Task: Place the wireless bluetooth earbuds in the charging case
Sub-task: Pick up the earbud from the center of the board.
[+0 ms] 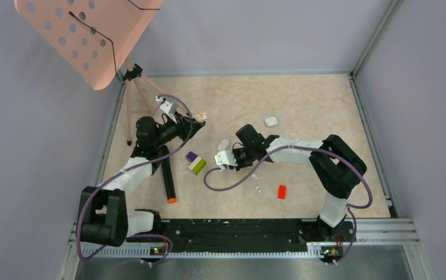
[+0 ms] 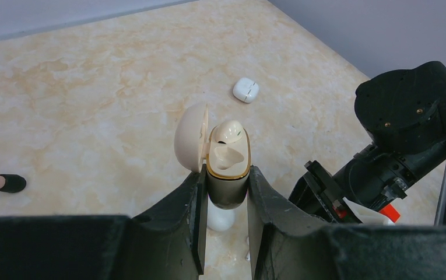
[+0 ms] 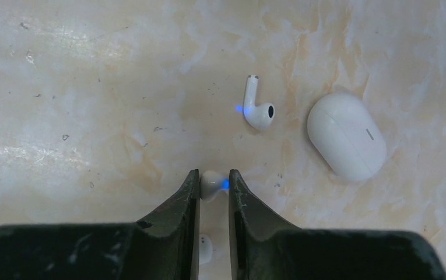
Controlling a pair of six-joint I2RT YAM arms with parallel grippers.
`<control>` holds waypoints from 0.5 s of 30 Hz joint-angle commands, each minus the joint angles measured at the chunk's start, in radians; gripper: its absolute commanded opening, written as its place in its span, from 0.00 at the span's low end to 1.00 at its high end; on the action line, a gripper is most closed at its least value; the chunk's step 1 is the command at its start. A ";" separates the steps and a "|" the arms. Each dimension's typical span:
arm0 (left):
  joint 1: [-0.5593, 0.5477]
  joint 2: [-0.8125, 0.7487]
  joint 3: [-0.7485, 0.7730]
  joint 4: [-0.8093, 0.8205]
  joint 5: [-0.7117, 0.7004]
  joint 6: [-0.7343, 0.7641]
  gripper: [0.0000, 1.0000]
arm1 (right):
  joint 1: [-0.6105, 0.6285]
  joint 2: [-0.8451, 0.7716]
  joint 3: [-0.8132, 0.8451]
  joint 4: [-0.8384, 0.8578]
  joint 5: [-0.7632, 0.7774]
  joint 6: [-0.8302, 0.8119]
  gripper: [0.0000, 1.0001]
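We find the left end effector (image 2: 226,175) clamped on the open case (image 2: 227,158), the right end effector (image 3: 213,177) pinching an earbud (image 3: 210,185).

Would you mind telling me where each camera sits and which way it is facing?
Top: above and behind the bases, looking down on the table; both arms show.
Left wrist: on the left arm, facing out over the table; left gripper shut on the open case, right arm beyond.
Right wrist: facing straight down; right gripper pinching an earbud.
Shared: top and left wrist both show the small closed case.
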 commanded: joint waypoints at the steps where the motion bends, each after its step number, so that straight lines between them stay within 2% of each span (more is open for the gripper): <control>1: 0.006 0.011 0.013 0.041 0.015 0.002 0.00 | -0.008 0.042 0.010 -0.072 0.036 0.060 0.11; 4: 0.006 0.018 0.019 0.040 0.040 0.006 0.00 | -0.045 -0.002 0.095 -0.124 -0.047 0.167 0.06; 8: 0.006 0.050 0.030 0.079 0.134 0.015 0.00 | -0.132 -0.058 0.294 -0.266 -0.278 0.372 0.01; 11: 0.005 0.099 0.050 0.114 0.207 0.025 0.00 | -0.199 -0.074 0.411 -0.310 -0.433 0.564 0.00; 13: 0.004 0.133 0.066 0.138 0.230 0.028 0.00 | -0.221 -0.089 0.435 -0.318 -0.465 0.642 0.00; 15: 0.004 0.154 0.084 0.146 0.231 0.032 0.00 | -0.221 -0.120 0.411 -0.313 -0.453 0.631 0.00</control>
